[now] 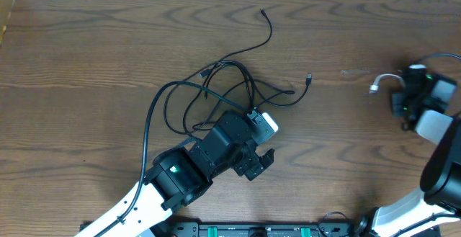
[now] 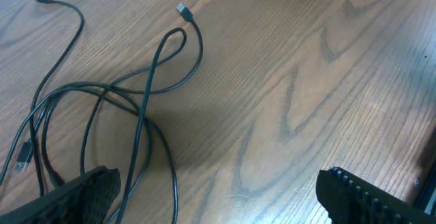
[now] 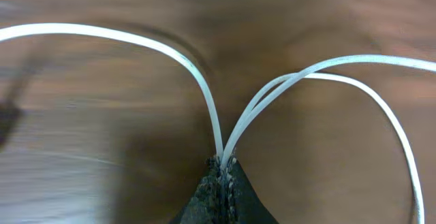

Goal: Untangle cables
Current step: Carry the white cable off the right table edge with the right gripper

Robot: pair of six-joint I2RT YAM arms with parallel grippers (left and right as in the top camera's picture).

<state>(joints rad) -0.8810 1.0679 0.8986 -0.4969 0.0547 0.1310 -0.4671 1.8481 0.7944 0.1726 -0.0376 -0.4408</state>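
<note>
The black cables (image 1: 216, 86) lie in a loose tangle of loops at the table's middle, with plug ends (image 1: 308, 78) spread out to the right and far side. In the left wrist view the same black cables (image 2: 146, 94) loop ahead of my left gripper (image 2: 218, 193). It is wide open, and its left finger (image 2: 82, 193) sits over some strands. From overhead, my left gripper (image 1: 258, 147) is at the tangle's near right edge. My right gripper (image 3: 221, 164) is shut on the white cable (image 3: 204, 91), pinching several strands together. Overhead, the white cable (image 1: 383, 81) hangs from my right gripper (image 1: 405, 100) at the far right.
The wooden table (image 1: 86, 42) spreads to the left and far side. A dark rail (image 1: 259, 230) runs along the near edge between the arm bases. The right arm's own thick black cable (image 1: 439, 57) arcs above its wrist.
</note>
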